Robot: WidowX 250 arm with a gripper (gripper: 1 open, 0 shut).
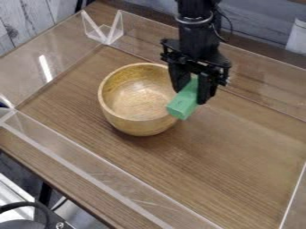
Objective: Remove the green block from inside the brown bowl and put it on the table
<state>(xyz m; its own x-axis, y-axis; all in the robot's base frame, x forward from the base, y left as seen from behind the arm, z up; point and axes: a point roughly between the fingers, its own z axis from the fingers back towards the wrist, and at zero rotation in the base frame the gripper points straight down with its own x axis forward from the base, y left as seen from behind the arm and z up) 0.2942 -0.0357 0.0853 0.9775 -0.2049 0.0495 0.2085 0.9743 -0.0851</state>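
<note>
no readable text, labels, numbers or signs anywhere

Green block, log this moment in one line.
hand: shut on green block | block: above brown bowl rim | table: not reached

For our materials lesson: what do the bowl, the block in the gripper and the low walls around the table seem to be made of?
Brown bowl: looks like light, smooth wood, with faint grain.
Green block: uniform bright green, matte; painted wood or plastic, unclear.
Walls: clear, glossy acrylic or similar; the table shows through.
</note>
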